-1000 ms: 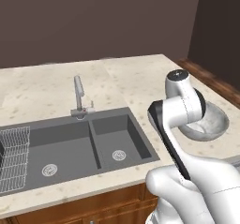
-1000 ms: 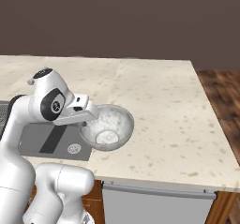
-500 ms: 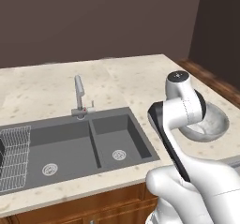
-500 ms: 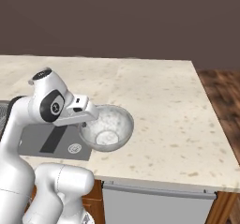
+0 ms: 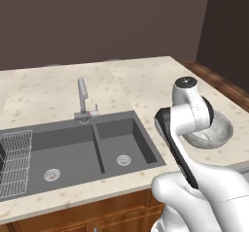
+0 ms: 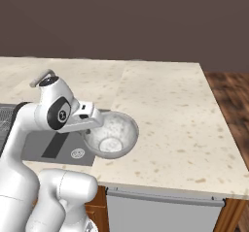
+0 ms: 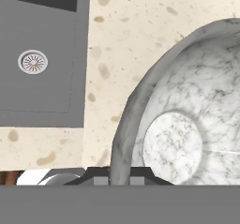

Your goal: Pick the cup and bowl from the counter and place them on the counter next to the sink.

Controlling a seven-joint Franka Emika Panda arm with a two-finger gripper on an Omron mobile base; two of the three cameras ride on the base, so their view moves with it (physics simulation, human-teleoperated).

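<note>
The bowl [image 6: 111, 138] hangs at the end of the arm, just off the sink's [image 5: 73, 151] right edge and over the table [image 6: 165, 114]. Its rim runs straight down between the tips of the pincer [image 7: 119, 177], so the pincer looks closed on the near wall of the bowl, with the bowl's hollow lying out ahead of the hand. I cannot tell whether the bowl's base touches the table or sits a little above it.

From the left, the arm covers most of the bowl, and only its right half peeks out past the wrist. From the right, most of the round mouth is plain, and the bowl overlaps the table's edge by the sink. The hand camera adds the grip itself, 1 sink drain [image 7: 33, 61] off to the side, and speckled table under the bowl's rim.
</note>
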